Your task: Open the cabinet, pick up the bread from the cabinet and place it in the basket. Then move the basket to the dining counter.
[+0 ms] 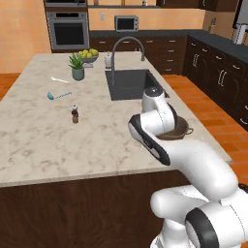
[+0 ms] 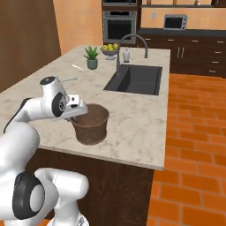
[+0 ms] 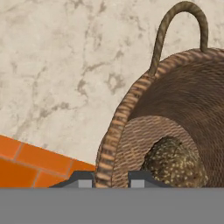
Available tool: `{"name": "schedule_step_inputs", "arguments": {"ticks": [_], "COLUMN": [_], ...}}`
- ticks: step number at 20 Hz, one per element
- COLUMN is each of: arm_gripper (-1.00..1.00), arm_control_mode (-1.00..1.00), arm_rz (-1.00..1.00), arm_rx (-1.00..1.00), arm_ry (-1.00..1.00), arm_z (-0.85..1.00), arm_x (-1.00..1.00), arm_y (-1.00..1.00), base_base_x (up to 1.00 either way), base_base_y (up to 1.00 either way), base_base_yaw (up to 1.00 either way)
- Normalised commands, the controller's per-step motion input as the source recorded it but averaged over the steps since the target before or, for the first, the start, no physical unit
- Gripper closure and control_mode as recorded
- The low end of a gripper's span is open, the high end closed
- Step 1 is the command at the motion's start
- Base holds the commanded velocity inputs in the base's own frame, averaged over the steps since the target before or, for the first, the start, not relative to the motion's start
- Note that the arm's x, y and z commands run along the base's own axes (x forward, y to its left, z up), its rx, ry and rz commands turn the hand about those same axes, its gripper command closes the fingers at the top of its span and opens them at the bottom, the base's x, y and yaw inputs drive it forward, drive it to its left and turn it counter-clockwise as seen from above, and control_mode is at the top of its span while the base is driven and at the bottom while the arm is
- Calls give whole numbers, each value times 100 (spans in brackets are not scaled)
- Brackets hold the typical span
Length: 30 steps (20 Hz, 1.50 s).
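Observation:
The brown woven basket (image 2: 91,126) sits near the front right edge of the beige marbled dining counter (image 2: 132,128); I cannot tell whether its base touches the stone. A seeded brown bread (image 3: 175,164) lies inside it. My gripper (image 3: 112,179) straddles the basket's rim (image 3: 109,144), one finger inside and one outside, shut on it. From the right base view the gripper (image 2: 76,115) meets the basket's left rim. In the left base view the arm hides most of the basket (image 1: 180,128). A looped handle (image 3: 179,26) rises from the far rim. The cabinet is out of view.
A black sink (image 1: 131,83) with an arched faucet (image 1: 127,48) lies beyond the basket. A potted plant (image 1: 77,66), a lemon bowl (image 1: 88,55), a blue spoon (image 1: 58,95) and a small shaker (image 1: 75,114) stand to the left. Orange brick floor (image 2: 194,145) drops off right.

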Motion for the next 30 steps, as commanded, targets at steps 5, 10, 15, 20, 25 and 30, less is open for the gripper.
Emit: {"name": "schedule_step_inputs", "arguments": {"ticks": [5, 10, 15, 20, 25, 30], "arm_gripper": [100, 100, 100, 100, -100, -100], "arm_control_mode": [-100, -100, -100, -100, -100, -100], "arm_rz": [0, 0, 0, 0, 0, 0], "arm_rx": [1, 1, 0, -2, 0, 0], "arm_ry": [3, 4, 1, 0, 0, 0], "arm_z": [-40, -45, -51, -45, -8, -1], "arm_x": [89, 78, 68, 40, 16, -1], "arm_y": [0, 0, 0, 1, 1, 0], "base_base_x": [0, 0, 0, 0, 0, 0], "base_base_y": [0, 0, 0, 0, 0, 0], "base_base_yaw": [0, 0, 0, 0, 0, 0]}}
